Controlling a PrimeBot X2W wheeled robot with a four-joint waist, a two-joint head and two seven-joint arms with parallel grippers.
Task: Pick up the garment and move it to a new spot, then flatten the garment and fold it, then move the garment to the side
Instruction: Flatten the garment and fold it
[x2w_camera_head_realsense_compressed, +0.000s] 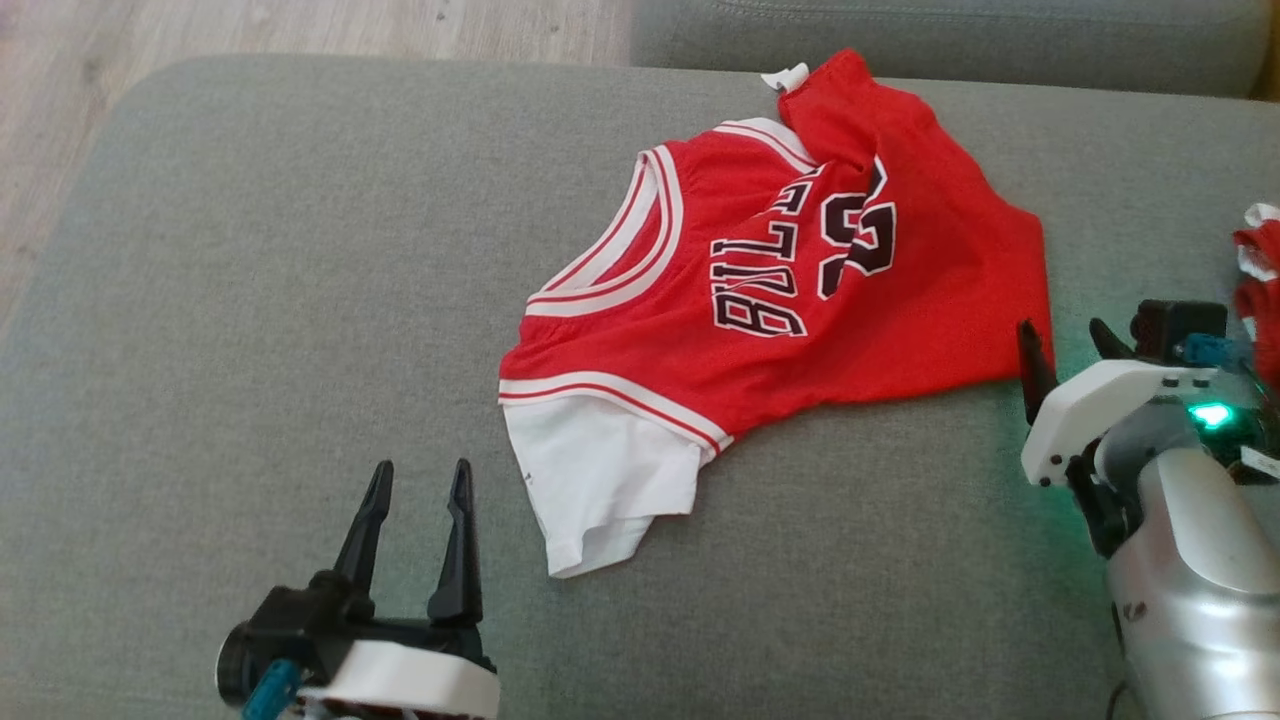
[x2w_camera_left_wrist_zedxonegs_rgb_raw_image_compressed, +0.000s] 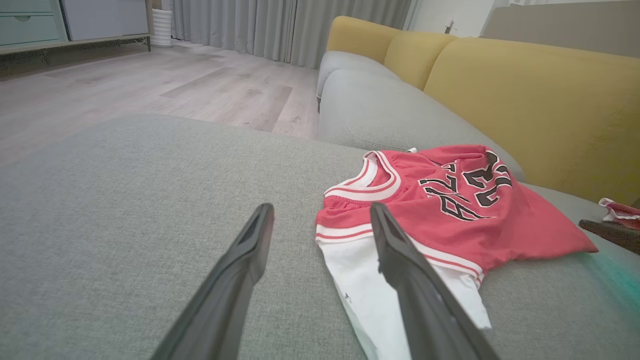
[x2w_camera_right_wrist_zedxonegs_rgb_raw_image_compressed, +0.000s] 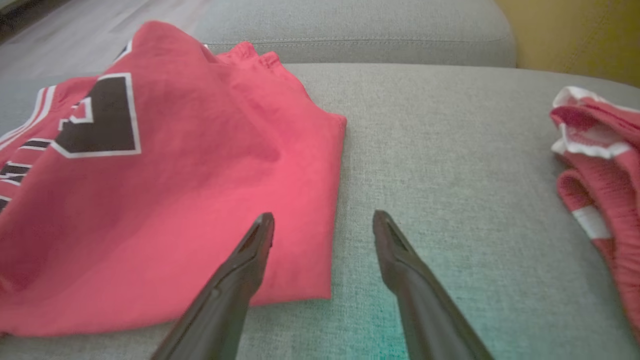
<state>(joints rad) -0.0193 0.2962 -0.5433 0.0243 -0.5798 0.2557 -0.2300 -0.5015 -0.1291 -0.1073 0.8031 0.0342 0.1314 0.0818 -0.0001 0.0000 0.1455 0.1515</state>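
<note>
Red jersey garment (x2w_camera_head_realsense_compressed: 800, 290), black white-edged lettering, red-and-white striped trim, one white sleeve (x2w_camera_head_realsense_compressed: 600, 480): you have it lying rumpled, far end folded over, right of centre on the grey fabric sofa cushion (x2w_camera_head_realsense_compressed: 250, 300). Left to right: your left gripper (x2w_camera_head_realsense_compressed: 420, 475) is empty, fingers parted, just short of the white sleeve. Your right gripper (x2w_camera_head_realsense_compressed: 1062, 335) is spread wide and empty at the garment's right edge; contact cannot be judged. A second red-and-white cloth (x2w_camera_head_realsense_compressed: 1262, 270) lies far right.
</note>
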